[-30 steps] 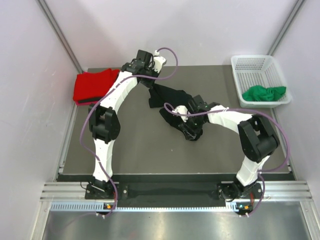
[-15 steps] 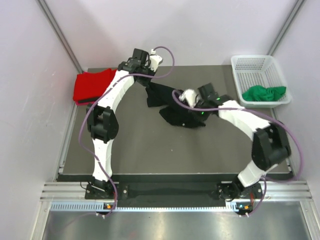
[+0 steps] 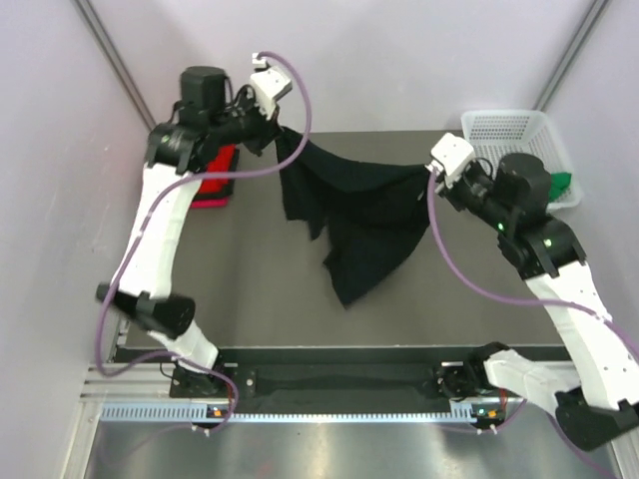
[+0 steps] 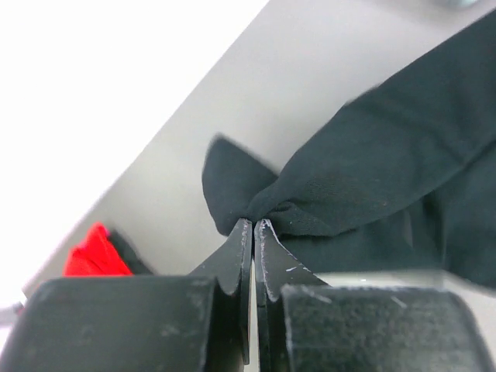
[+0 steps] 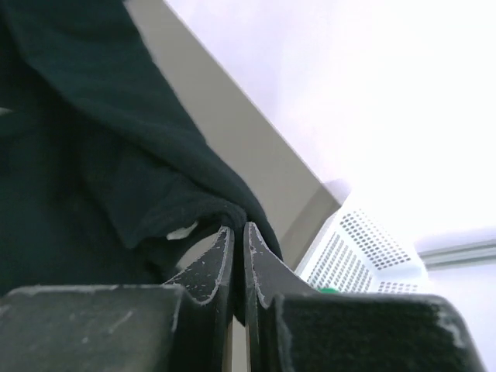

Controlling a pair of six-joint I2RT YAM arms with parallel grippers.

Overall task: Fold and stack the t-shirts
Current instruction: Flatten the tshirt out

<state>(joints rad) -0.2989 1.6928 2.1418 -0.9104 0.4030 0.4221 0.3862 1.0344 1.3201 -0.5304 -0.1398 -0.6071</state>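
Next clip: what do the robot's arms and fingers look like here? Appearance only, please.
The left arm and right arm both have white shell links joined by bulky black joints. A thin purple cable loops loosely along each. The fingers are matte black and taper to thin tips, with lightly scratched surfaces. No lettering is visible.

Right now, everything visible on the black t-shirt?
The plain black soft cloth t-shirt hangs stretched between both arms above the dark table, unfolded and creased. The left gripper pinches one bunched edge, the right gripper another. Its lower folds droop to a point; table contact unclear.
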